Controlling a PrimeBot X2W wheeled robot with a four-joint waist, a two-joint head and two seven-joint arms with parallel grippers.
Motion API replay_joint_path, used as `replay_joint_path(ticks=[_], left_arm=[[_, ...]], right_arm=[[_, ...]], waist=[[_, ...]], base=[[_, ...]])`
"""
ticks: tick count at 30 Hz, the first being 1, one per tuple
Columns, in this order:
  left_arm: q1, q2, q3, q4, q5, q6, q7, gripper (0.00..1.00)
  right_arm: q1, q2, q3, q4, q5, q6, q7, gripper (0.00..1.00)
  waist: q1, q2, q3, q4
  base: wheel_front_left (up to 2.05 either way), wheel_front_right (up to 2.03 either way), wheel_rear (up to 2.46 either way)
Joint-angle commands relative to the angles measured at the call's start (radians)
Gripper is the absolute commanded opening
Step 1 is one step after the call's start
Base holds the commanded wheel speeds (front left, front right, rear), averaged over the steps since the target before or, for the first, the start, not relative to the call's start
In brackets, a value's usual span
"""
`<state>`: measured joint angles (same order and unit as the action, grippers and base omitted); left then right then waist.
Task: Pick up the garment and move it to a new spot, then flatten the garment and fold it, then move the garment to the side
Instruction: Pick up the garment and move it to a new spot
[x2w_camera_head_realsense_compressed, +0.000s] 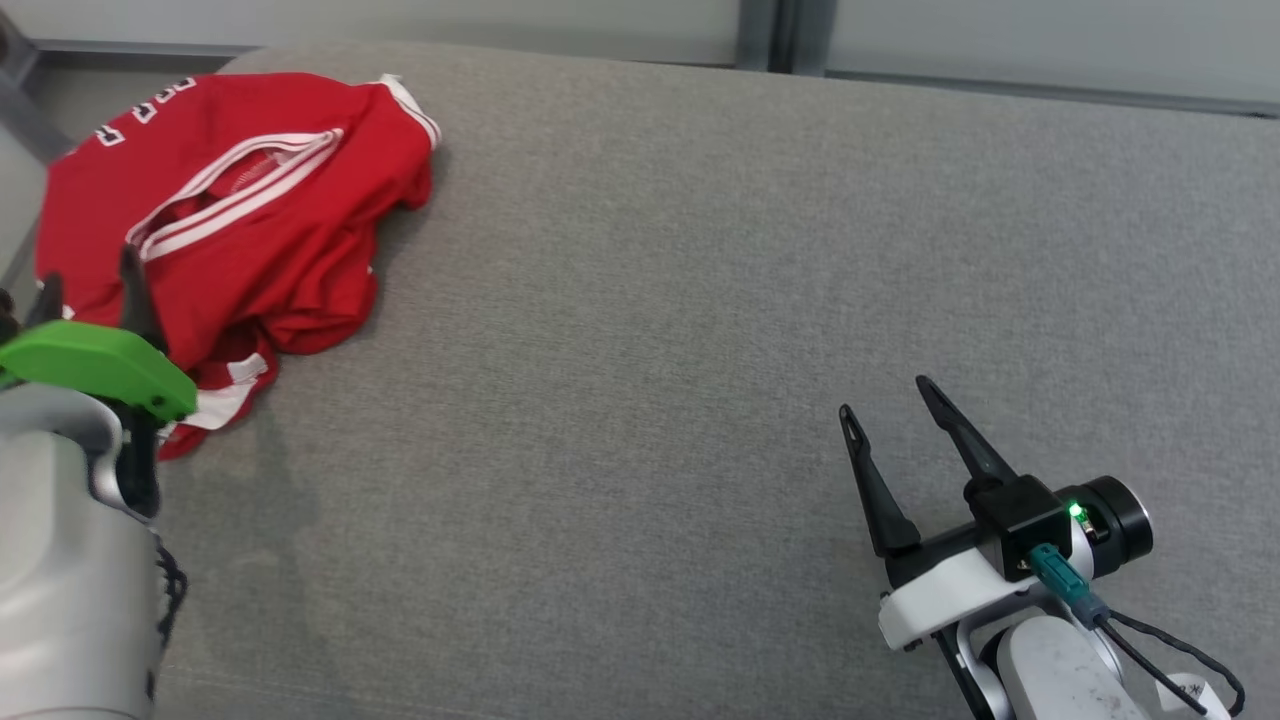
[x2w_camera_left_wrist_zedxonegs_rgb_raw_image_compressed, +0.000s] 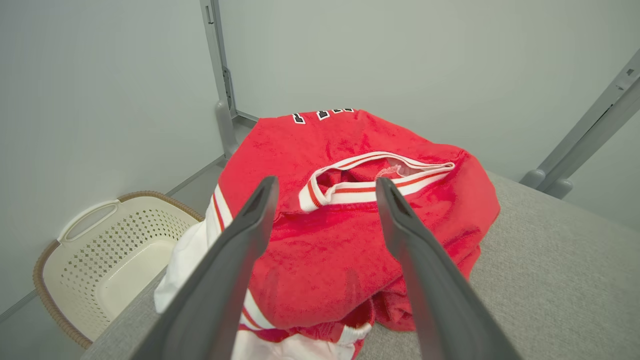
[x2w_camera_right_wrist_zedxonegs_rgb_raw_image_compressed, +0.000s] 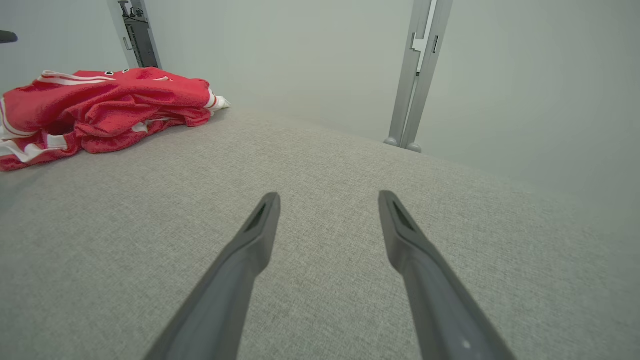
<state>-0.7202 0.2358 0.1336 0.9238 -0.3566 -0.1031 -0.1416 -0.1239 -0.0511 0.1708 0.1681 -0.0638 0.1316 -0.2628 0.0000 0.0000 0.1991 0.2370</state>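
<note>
The red garment (x2w_camera_head_realsense_compressed: 240, 200), trimmed with white stripes, is seen crumpled in a heap at about ten o'clock on the grey counter (x2w_camera_head_realsense_compressed: 650, 300), close to its far left corner. Its white-edged hem is spread toward the counter's left rim, above a cream laundry basket (x2w_camera_left_wrist_zedxonegs_rgb_raw_image_compressed: 110, 250) on the floor. The pick-up is judged to be the step in hand, and nothing has yet been gripped. It would be done well if the left gripper (x2w_camera_head_realsense_compressed: 88, 280), placed at about nine o'clock over the near edge of the heap, were lowered onto a raised ridge of cloth just short of the striped collar (x2w_camera_left_wrist_zedxonegs_rgb_raw_image_compressed: 375, 187). That way only one or two layers would be pinched, not the whole bundle. The lift should then be made straight up before any carrying toward the bare middle of the counter, so that the hem is not dragged over the rim toward the basket. The left fingers (x2w_camera_left_wrist_zedxonegs_rgb_raw_image_compressed: 240, 250) are spread fully apart with the collar framed between them, and nothing is held. Whether their tips touch the cloth cannot be told. The right gripper (x2w_camera_head_realsense_compressed: 887, 398) is found at about four o'clock, well apart from the garment. Its fingers (x2w_camera_right_wrist_zedxonegs_rgb_raw_image_compressed: 420, 260) are equally wide apart over bare counter, with nothing held.
</note>
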Motion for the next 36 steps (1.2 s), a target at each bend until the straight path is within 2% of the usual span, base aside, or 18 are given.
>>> replay_joint_path(ticks=[1,8,13,14,16,21,26,33,36], left_arm=[[-0.046,0.03,0.004,0.01,0.015,0.012,0.001,1.0],[-0.111,0.111,-0.001,0.089,0.026,0.041,0.047,1.0],[-0.127,0.153,0.003,0.14,0.025,0.07,0.089,1.0],[-0.129,0.16,0.004,0.152,0.023,0.076,0.102,0.94],[-0.136,0.169,-0.001,0.165,0.026,0.079,0.115,0.0],[-0.133,0.187,-0.011,0.177,0.021,0.058,0.134,0.0],[-0.153,0.237,-0.021,0.13,0.033,0.046,0.107,0.0],[-0.193,0.314,-0.05,-0.028,0.065,0.024,0.036,0.0],[-0.219,0.311,-0.085,-0.14,0.066,-0.003,0.011,0.0]], right_arm=[[-0.018,-0.009,0.001,-0.015,-0.005,-0.002,-0.003,1.0],[-0.028,-0.015,0.011,-0.063,-0.009,-0.002,-0.003,1.0],[-0.029,-0.012,0.013,-0.083,-0.001,-0.002,-0.003,1.0],[-0.029,-0.011,0.014,-0.084,0.001,-0.002,-0.003,1.0],[-0.029,-0.01,0.01,-0.082,0.007,-0.002,-0.003,1.0],[-0.03,-0.006,0.015,-0.063,0.028,-0.002,-0.003,1.0],[-0.035,-0.003,0.035,-0.036,0.056,-0.002,-0.003,1.0],[-0.013,0.0,0.063,0.002,0.143,-0.002,-0.003,1.0],[0.001,0.0,0.067,0.009,0.182,-0.002,-0.003,1.0]], waist=[[0.0,0.0,0.168,-0.153],[0.0,0.0,0.26,-0.215],[0.0,0.0,0.294,-0.231],[0.0,0.0,0.297,-0.232],[0.0,0.0,0.297,-0.228],[0.0,0.0,0.263,-0.207],[0.0,0.0,0.188,-0.187],[0.0,0.0,0.048,-0.191],[0.0,0.0,-0.009,-0.205]], base=[[0.0,0.0,0.0],[0.0,0.0,0.0],[0.0,0.0,0.0],[0.0,0.0,0.0],[0.0,0.0,0.0],[0.0,0.0,0.0],[0.0,0.0,0.0],[0.0,0.0,0.0],[0.0,0.0,0.0]])
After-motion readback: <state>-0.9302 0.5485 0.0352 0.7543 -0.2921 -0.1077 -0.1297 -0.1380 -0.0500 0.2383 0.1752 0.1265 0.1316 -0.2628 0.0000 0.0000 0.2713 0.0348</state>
